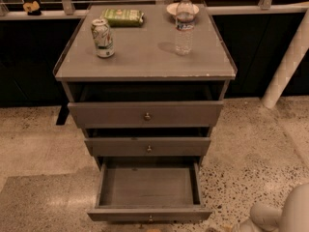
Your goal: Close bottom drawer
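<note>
Bottom drawer (148,187) pulled well out, bare inside, left of the gripper (263,217) and about level with it. Knob (150,219) low on the front, also left of the gripper, at the very bottom of view. Not yet touched.

Likely trouble from here:
- Pushing on the right corner of the front (the part closest to the gripper) rather than near the knob. Would probably skew the box on its runners and jam it half shut.
- Coming in too high and meeting the middle drawer (147,146), up and left of the gripper and seemingly ajar as well. Would shut the wrong one.
- Shoving hard enough to rock the cabinet. Can (103,37) and bottle (184,25) standing upright on top, far up and left of the gripper, both apt to tip.
- Stopping short and leaving a gap.

Arm (297,209) low in the bottom right corner, pale and rounded, only partly in view. Pointing leftward toward the drawer's right side but well apart from it. Gripper at its left end, near the floor; whether wide or narrow, cannot tell.
</note>
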Tool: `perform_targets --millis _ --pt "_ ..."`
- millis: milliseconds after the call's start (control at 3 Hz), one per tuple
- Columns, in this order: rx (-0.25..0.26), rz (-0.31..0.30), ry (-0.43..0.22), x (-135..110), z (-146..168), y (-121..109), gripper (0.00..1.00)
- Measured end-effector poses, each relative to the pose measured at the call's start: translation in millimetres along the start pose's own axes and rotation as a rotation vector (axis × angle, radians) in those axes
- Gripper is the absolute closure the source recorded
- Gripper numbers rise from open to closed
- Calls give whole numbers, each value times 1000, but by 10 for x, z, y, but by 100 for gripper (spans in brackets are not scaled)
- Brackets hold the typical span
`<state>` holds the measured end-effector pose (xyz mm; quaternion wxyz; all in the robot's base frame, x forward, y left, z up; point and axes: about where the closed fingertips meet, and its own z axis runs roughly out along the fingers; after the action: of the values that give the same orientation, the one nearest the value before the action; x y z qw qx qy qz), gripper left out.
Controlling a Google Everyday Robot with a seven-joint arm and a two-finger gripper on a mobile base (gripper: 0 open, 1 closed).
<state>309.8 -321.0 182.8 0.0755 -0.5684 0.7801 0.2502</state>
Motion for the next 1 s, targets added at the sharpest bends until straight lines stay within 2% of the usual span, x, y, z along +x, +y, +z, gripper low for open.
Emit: perform_targets --millis 333,667,1000 --pt "-27 -68 41 -265 76 294 0" --pt "-83 -86 37 -347 173 488 0" --pt "-162 -104 -13 -308 275 487 0"
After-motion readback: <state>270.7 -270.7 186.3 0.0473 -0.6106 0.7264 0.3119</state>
